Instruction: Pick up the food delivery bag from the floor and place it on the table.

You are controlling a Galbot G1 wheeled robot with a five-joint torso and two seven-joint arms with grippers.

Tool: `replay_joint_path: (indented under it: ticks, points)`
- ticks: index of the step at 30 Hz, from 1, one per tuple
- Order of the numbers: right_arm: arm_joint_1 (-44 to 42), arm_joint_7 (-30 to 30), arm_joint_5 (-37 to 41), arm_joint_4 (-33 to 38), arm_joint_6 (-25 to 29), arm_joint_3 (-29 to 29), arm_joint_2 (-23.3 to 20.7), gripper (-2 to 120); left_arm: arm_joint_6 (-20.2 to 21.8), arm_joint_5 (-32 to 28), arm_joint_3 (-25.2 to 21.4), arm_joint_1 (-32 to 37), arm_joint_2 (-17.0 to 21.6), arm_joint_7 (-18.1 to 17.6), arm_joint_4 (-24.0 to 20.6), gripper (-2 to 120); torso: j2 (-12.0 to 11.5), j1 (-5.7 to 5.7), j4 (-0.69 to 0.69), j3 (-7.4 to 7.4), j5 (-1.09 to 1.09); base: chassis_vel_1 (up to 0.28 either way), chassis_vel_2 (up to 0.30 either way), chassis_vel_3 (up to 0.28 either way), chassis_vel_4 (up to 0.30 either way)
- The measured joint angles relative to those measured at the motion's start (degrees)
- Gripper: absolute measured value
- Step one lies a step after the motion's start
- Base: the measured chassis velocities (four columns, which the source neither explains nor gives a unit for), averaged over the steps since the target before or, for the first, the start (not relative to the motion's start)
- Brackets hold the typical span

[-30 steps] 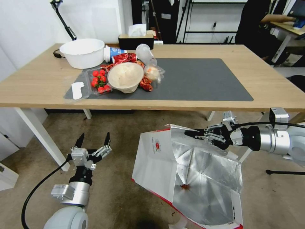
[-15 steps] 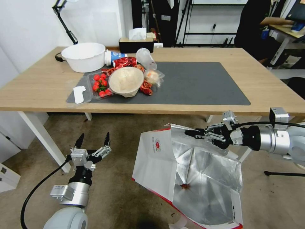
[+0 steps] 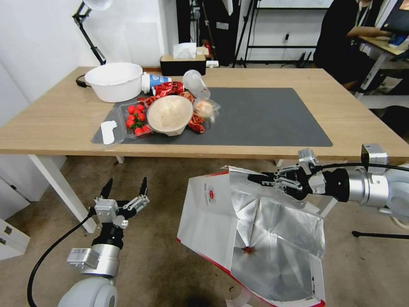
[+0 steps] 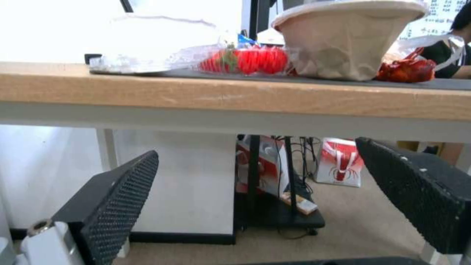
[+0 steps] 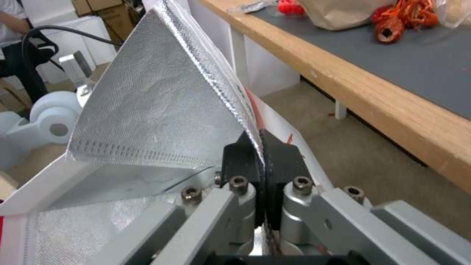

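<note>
The food delivery bag (image 3: 211, 215) hangs tilted, white side to the left, its silver foil inside open toward me. Its bottom runs out of the head view, so I cannot tell whether it touches the floor (image 3: 157, 256). My right gripper (image 3: 257, 178) is shut on the bag's upper foil flap (image 5: 157, 110), just below the table's front edge (image 3: 238, 150). In the right wrist view the right gripper (image 5: 260, 145) pinches that flap between black pads. My left gripper (image 3: 124, 186) stands open and empty low at the left; in its wrist view the left gripper (image 4: 257, 147) faces the table's edge (image 4: 235, 97).
On the table's dark grey mat (image 3: 264, 115) lie a paper bowl (image 3: 169, 114), a box of cherry tomatoes (image 3: 135, 119) and red crayfish (image 3: 196, 121). A white basin (image 3: 113, 81) and a tissue box (image 3: 183, 62) stand behind. A white table leg (image 3: 59, 192) is near my left gripper.
The table has slid down in the picture, so the camera has moved. Both grippers and the bag keep their places in the view; the right gripper stays shut on the flap.
</note>
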Motion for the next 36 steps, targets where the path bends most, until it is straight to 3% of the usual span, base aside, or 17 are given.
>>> replay_joint_path:
  ticks: [36]
  points:
    - [-0.27, 0.2, -0.05, 0.03, 0.05, -0.01, 0.06, 0, 0.04, -0.2, -0.06, -0.04, 0.17, 0.02, -0.04, 100, 8.19, 3.37, 0.0, 4.82, 0.0, 0.0, 0.0, 0.0, 0.0]
